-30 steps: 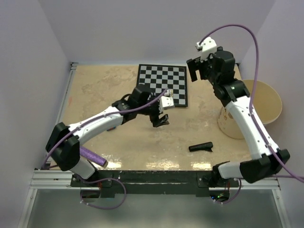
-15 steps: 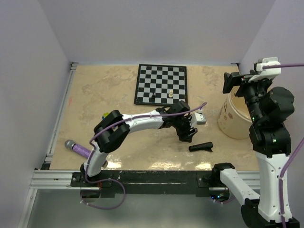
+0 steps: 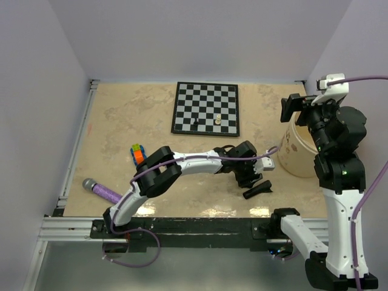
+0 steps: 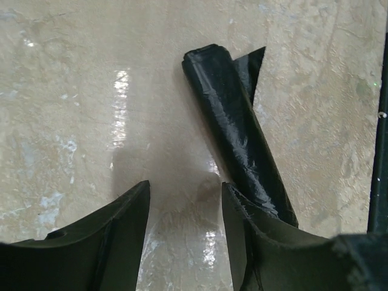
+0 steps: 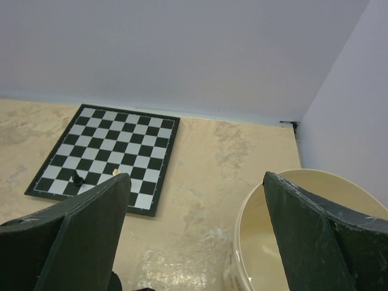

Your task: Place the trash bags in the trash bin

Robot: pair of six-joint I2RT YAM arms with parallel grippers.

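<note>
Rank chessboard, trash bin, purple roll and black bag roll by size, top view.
1. chessboard and trash bin: too close to rank, since the right arm hides part of the bin
2. purple roll
3. trash bag roll, about half as long

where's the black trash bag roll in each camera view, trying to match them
Top external: the trash bag roll lies right of centre near the front edge of the table, by the left claw.
Left wrist: the trash bag roll slants from upper centre to lower right, its lower end behind one finger.
Right wrist: not in it.
Shared landmark: the marbled beige table, in all three.
</note>
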